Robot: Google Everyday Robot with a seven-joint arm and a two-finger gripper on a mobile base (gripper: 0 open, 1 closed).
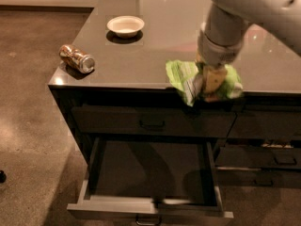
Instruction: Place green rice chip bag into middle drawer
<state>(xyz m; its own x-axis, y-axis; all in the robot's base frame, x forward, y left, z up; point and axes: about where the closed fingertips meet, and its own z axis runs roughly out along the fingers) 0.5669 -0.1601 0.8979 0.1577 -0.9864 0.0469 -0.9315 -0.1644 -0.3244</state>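
At the front edge of the table (155, 46), my gripper (210, 83) is clamped on the green chip bag (180, 75), above the open lower left drawer (113, 204).

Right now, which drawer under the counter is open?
The lower left drawer, pulled out with its dark floor showing; the drawer above and those at right are closed. The hand grips the green rice chip bag at the counter edge.

Yellowish gripper (207, 85) on light-green bag (180, 76); pale-grey drawer (117, 205).
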